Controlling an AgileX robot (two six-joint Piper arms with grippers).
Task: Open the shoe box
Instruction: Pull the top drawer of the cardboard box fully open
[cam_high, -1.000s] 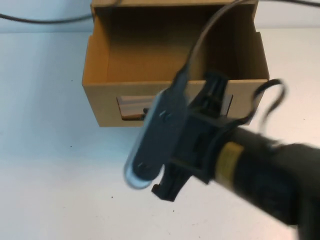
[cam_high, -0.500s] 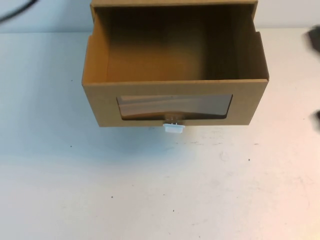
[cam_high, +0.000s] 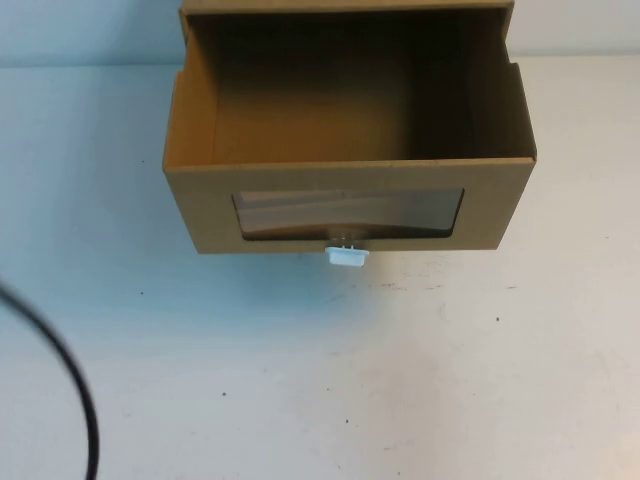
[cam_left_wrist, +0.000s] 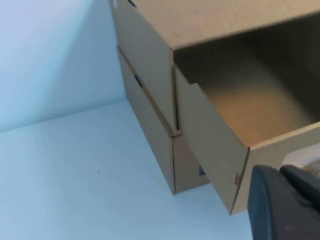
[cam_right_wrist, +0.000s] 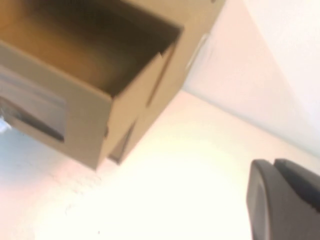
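The brown cardboard shoe box (cam_high: 350, 205) is a drawer type, and its drawer stands pulled out toward me with the inside bare. Its front panel has a clear window (cam_high: 350, 212) and a small white pull tab (cam_high: 347, 256) below it. Neither arm shows in the high view. In the left wrist view my left gripper (cam_left_wrist: 280, 172) hangs shut and holding nothing, off the drawer's (cam_left_wrist: 210, 135) front corner on the robot's left. In the right wrist view my right gripper (cam_right_wrist: 274, 162) is shut and holding nothing, off to the box's (cam_right_wrist: 75, 105) right side, well apart from it.
The box's outer sleeve (cam_high: 350, 8) sits at the back edge of the white table (cam_high: 400, 380). A black cable (cam_high: 70, 380) curves across the front left corner of the high view.
My right arm, which was in front of the box, has swung away to the right and out of the high view. A black cable has come in at the front left.
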